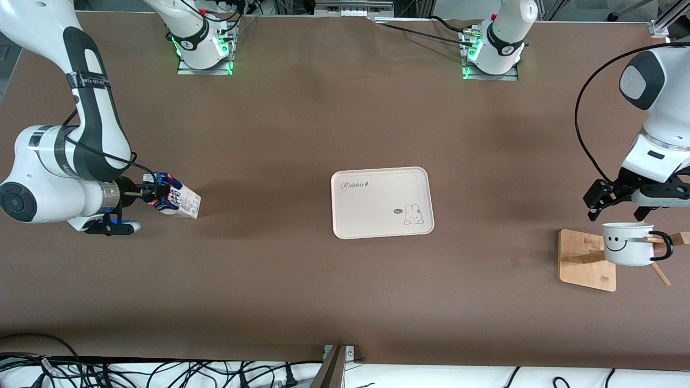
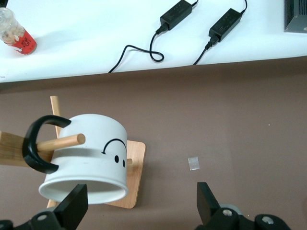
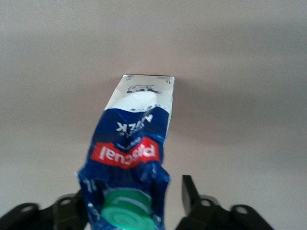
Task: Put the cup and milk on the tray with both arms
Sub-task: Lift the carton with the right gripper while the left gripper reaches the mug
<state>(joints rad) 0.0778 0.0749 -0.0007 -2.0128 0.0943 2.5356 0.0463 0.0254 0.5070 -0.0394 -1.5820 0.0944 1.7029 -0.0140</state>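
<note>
The milk (image 1: 178, 198) stands upright at the right arm's end of the table, its green cap toward my right gripper (image 1: 153, 193). In the right wrist view the right gripper (image 3: 129, 196) is open around the milk's (image 3: 134, 139) gable top, with a gap at one finger (image 3: 189, 194). The cup (image 1: 628, 245) hangs by its handle on a peg of a bamboo rack (image 1: 585, 261). My left gripper (image 1: 619, 207) is open just above it. In the left wrist view (image 2: 141, 206) the cup's (image 2: 86, 153) rim is beside one finger (image 2: 76, 203). The tray (image 1: 372, 210) lies mid-table.
The rack's base (image 2: 134, 158) and pegs stand under the cup near the left arm's end of the table. A small piece of tape (image 2: 193, 163) lies on the table. Cables (image 1: 161, 372) run along the front edge. Power adapters (image 2: 177, 12) lie off the table.
</note>
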